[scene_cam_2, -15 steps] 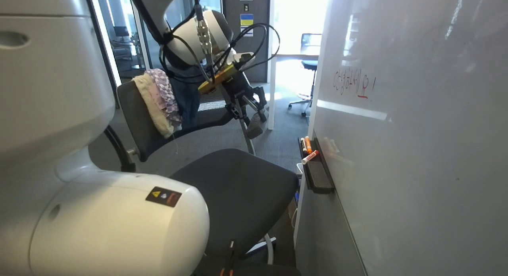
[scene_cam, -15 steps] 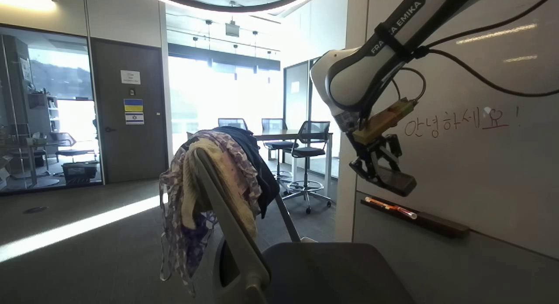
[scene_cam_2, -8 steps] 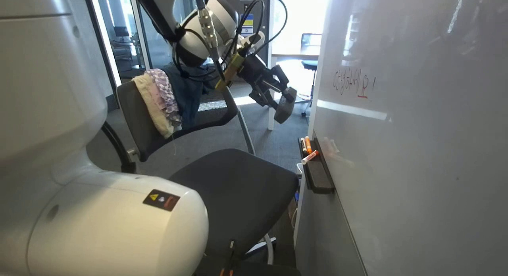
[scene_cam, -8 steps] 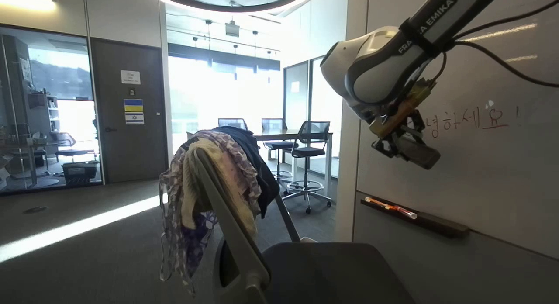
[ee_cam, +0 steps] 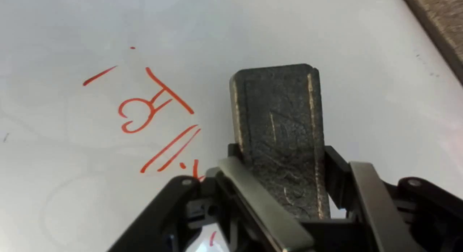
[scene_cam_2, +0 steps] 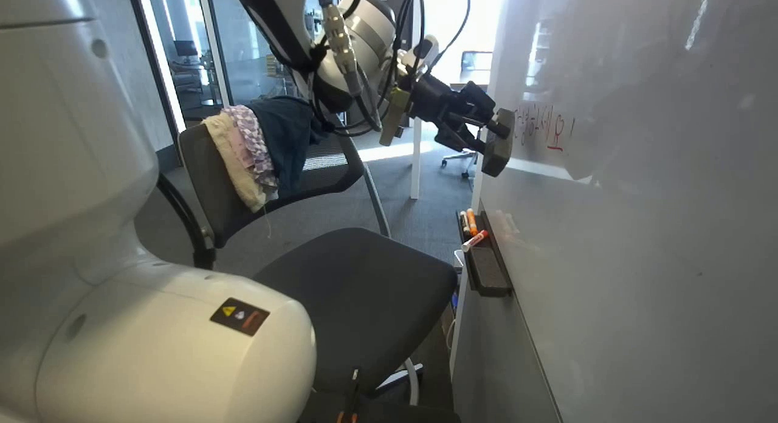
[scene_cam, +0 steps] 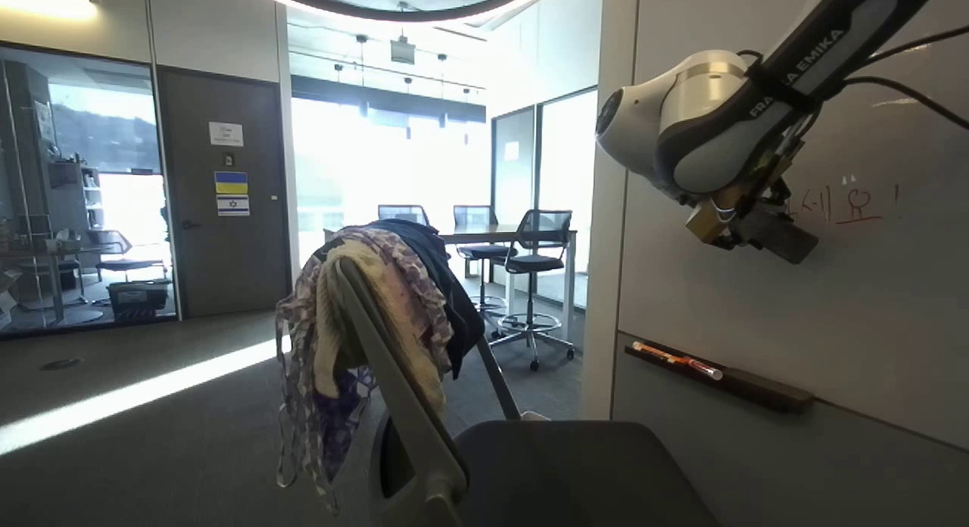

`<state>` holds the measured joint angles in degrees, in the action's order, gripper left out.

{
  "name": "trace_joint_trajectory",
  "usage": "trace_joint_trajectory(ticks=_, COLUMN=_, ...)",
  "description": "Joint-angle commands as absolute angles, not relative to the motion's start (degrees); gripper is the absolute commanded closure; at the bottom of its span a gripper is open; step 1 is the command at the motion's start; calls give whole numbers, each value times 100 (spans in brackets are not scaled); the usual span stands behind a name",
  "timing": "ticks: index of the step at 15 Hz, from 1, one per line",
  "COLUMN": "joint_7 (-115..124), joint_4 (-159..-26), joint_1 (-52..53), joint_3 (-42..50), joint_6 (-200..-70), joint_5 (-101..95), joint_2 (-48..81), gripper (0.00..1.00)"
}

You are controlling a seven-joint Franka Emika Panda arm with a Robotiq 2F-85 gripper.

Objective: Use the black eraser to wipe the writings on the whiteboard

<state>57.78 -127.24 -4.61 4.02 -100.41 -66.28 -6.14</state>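
while both fingers (ee_cam: 336, 176) press against its long sides, the black eraser (ee_cam: 276, 107) sits pinched in the gripper (ee_cam: 280, 161), its free end jutting past the fingertips. in an exterior view it is right beside the whiteboard (scene_cam_2: 644, 240) (whether it touches, i cannot tell). red writings (ee_cam: 151, 111) show on the whiteboard next to the eraser in the wrist view, partly hidden behind the gripper. at the whiteboard's lower edge, a dark ledge (scene_cam: 772, 394) carries markers (scene_cam_2: 472, 221), one lying askew by the others. a dark chair (scene_cam_2: 364, 277) stands near the ledge, clothes (scene_cam_2: 249, 143) draped over its back. well beyond it, tall chairs (scene_cam: 532, 263) stand at a table (scene_cam: 484, 238), and a bright window (scene_cam: 386, 163) shows behind them.
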Motion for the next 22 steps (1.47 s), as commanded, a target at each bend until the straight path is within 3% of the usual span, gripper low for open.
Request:
trace_joint_trajectory(ticks=1, joint_7=6284, joint_4=-12973, joint_1=-622, joint_3=545, joint_6=-10228, joint_5=-7605, joint_2=-735, gripper=69)
trace_joint_trajectory(ticks=8, joint_7=6809, joint_4=-13100, joint_1=-722, joint_3=743, joint_6=-10443, joint_5=-8426, joint_2=-664, gripper=69)
trace_joint_trajectory(ticks=22, joint_7=5450, joint_4=-11096, joint_1=-378, joint_3=360, joint_6=-9329, joint_5=-7107, joint_2=362, gripper=69)
